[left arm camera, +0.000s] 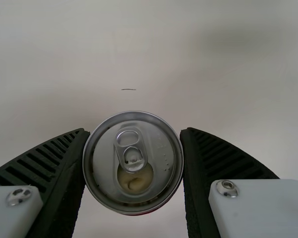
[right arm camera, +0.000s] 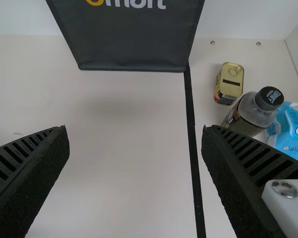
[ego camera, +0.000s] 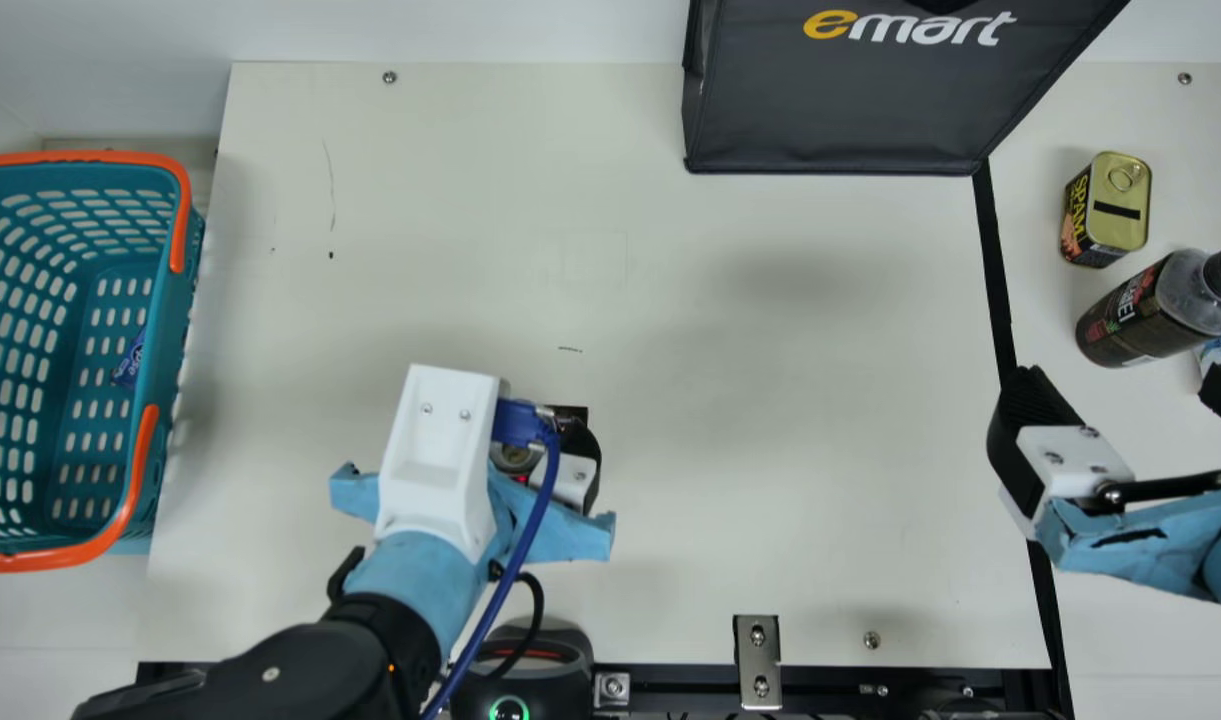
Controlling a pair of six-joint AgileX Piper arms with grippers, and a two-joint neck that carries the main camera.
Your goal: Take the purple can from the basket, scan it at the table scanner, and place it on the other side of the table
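Observation:
My left gripper (ego camera: 574,474) is at the lower middle of the table in the main view, partly hidden by its own white wrist housing. Between its fingers is the can (ego camera: 515,457), just above the scanner (ego camera: 530,655) at the front edge. A small red glow shows beside the can. In the left wrist view the gripper (left arm camera: 135,131) is shut on the can (left arm camera: 159,148), whose silver lid faces the camera; its side colour is hidden. My right gripper (ego camera: 1120,385) stands open at the table's right; the right wrist view shows nothing between its fingers (right arm camera: 134,127).
The teal basket (ego camera: 175,350) with orange handles stands at the left, a blue packet (ego camera: 130,360) inside. A dark bag (ego camera: 830,100) is at the back. Beyond the black tape line (ego camera: 998,270) are a tin (ego camera: 1120,195), a bottle (ego camera: 1135,310) and a blue-white pouch (right arm camera: 293,131).

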